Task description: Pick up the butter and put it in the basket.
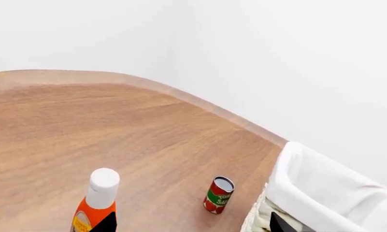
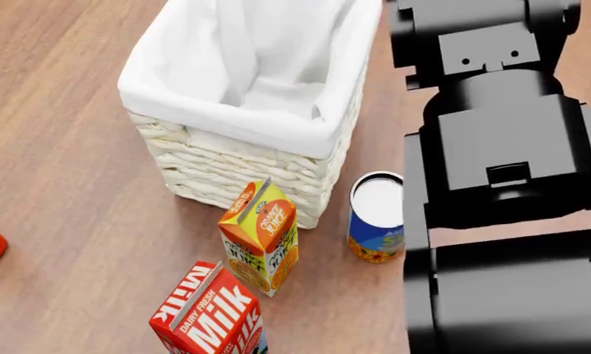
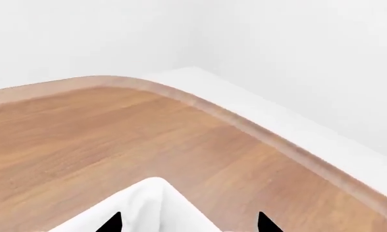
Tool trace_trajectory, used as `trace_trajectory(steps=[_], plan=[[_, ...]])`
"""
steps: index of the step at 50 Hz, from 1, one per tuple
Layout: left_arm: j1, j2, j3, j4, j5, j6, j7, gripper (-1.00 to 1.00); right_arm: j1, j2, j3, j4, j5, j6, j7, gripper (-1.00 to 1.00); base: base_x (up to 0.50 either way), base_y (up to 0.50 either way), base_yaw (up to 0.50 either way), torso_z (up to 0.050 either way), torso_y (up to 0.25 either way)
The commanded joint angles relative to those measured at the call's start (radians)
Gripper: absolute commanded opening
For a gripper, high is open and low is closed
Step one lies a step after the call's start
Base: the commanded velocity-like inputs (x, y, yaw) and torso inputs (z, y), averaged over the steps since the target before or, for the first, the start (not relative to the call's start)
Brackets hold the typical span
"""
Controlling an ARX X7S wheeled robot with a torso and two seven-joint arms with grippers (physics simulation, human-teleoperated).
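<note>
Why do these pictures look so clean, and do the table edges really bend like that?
Head view: even, soft light, with faint shadows under the orange juice carton and the basket; everything is sharp. Left wrist view: the table edge curves, likely wide-lens distortion, and the soup can leans outward. Right wrist view: the same bowed edge, with the white wall featureless and no glare.

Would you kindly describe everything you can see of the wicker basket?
The basket is a large, square, cream-white woven wicker container with a white cloth liner folded over its rim. It stands upright on the wooden table and looks empty apart from the liner. The orange juice carton stands close against its near wall, and a blue can stands by its near corner; whether either touches it is unclear.
</note>
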Motion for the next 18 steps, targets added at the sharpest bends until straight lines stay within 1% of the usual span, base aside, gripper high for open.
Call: trace_trajectory(steps=[1,6,8,12,13,14,17,18], plan=[[0.004,0.000,0.007,-0.007,0.012,0.012,0.012,1.00,-0.005,0.014,0.084,0.000,-0.073,-0.245,0.040,1.00,0.00,0.00,0.00,0.000,0.000],[0.004,-0.007,0.002,0.000,0.004,0.013,0.012,1.00,-0.018,0.030,0.084,0.000,-0.092,-0.371,0.081,1.00,0.00,0.00,0.00,0.000,0.000],[0.003,-0.008,0.001,0.000,0.001,0.013,0.012,1.00,-0.019,0.034,0.088,0.000,-0.092,-0.385,0.099,1.00,0.00,0.00,0.00,0.000,0.000],[0.000,-0.005,0.009,-0.014,0.012,0.020,0.024,1.00,-0.039,0.049,0.071,-0.003,-0.118,-0.472,0.162,1.00,0.00,0.00,0.00,0.000,0.000],[-0.001,-0.004,0.010,-0.015,0.012,0.019,0.023,1.00,-0.043,0.052,0.078,-0.009,-0.109,-0.480,0.154,1.00,0.00,0.00,0.00,0.000,0.000],[0.000,-0.005,0.011,-0.012,0.011,0.019,0.023,1.00,-0.083,0.065,0.077,-0.099,-0.115,-0.456,0.176,1.00,0.00,0.00,0.00,0.000,0.000],[0.000,-0.007,0.009,-0.010,0.007,0.022,0.026,1.00,-0.210,0.114,0.061,-0.422,-0.141,-0.299,0.203,1.00,0.00,0.00,0.00,0.000,0.000],[0.000,-0.008,0.009,-0.011,0.006,0.023,0.027,1.00,-0.232,0.123,0.068,-0.485,-0.139,-0.263,0.212,1.00,0.00,0.00,0.00,0.000,0.000]])
